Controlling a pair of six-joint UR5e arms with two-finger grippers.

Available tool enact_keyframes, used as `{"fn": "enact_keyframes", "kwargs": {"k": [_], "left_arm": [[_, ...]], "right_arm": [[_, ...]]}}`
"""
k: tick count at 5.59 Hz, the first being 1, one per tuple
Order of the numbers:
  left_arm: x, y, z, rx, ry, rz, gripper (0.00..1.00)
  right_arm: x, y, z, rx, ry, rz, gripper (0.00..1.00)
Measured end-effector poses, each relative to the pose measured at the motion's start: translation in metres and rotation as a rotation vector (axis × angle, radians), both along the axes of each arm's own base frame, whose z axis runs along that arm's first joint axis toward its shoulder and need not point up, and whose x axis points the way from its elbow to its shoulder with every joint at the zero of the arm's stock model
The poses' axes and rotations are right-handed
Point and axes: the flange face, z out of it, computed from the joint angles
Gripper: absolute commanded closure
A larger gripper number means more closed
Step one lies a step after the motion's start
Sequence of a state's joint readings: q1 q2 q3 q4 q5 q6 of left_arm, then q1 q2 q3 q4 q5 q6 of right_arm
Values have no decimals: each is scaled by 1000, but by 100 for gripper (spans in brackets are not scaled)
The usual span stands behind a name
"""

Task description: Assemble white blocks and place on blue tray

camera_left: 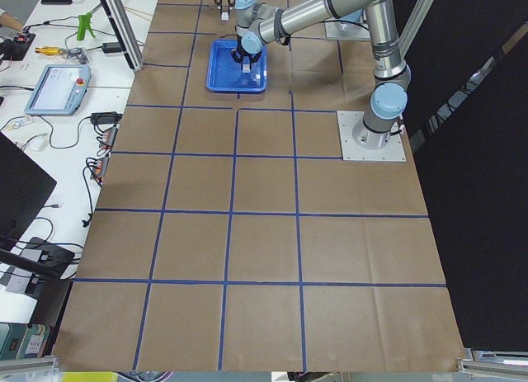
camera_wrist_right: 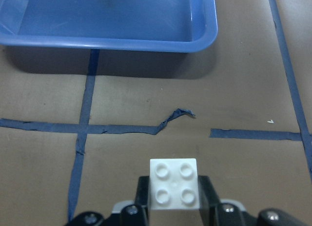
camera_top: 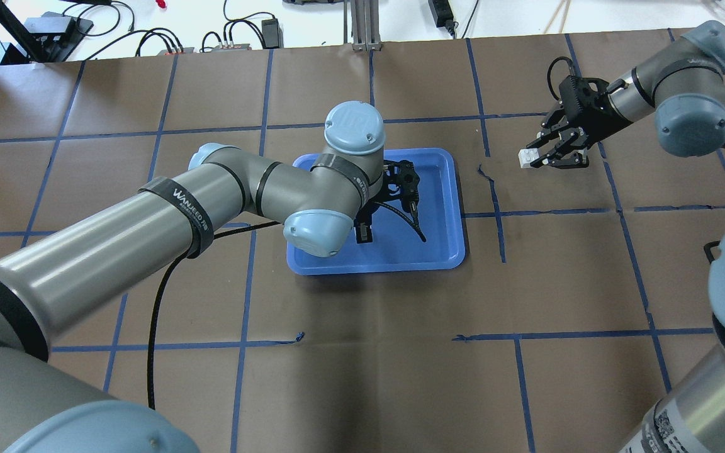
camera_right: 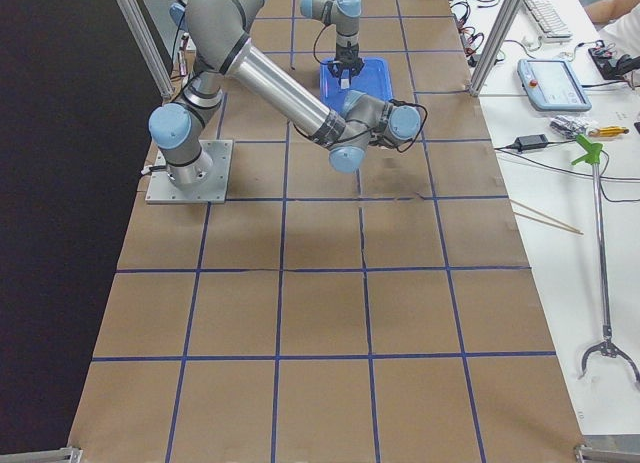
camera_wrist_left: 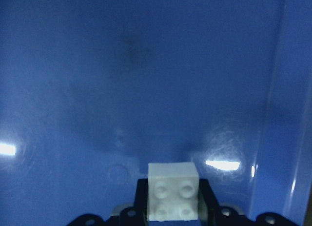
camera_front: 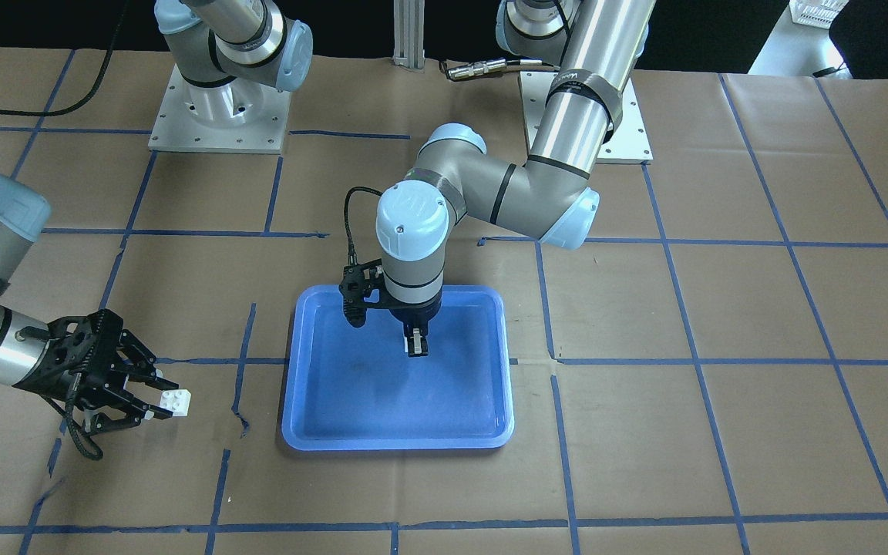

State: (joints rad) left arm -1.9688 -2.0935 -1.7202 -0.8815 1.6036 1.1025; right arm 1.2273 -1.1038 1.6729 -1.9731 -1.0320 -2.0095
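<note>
While the left end effector clamps one four-studded white block, the right end effector clamps another.

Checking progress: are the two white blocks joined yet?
No, the left gripper holds one white block over the blue tray, the right gripper holds the other white block apart.

One white block above the blue tray, second white block well outside

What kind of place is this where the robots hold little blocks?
Probably a robot lab: a left arm and a right arm bolted to a paper-covered table marked with blue tape lines, plus a side bench holding a control tablet.
</note>
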Motion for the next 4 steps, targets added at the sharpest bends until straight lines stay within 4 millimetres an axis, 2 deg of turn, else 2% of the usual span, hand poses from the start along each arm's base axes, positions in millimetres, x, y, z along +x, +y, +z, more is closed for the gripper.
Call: {"fn": "enact_keyframes", "kwargs": {"k": [1, 2, 4], "left_arm": [[-1, -2, -1, -17, 7, -7, 48], [-1, -3, -7, -22, 2, -8, 2], [-1, -6, -14, -19, -10, -2, 1]], "right_arm": [[3, 7, 13, 6, -5, 0, 76], [6, 14, 12, 20, -14, 0, 76], [20, 33, 4, 53, -31, -13, 76]]}}
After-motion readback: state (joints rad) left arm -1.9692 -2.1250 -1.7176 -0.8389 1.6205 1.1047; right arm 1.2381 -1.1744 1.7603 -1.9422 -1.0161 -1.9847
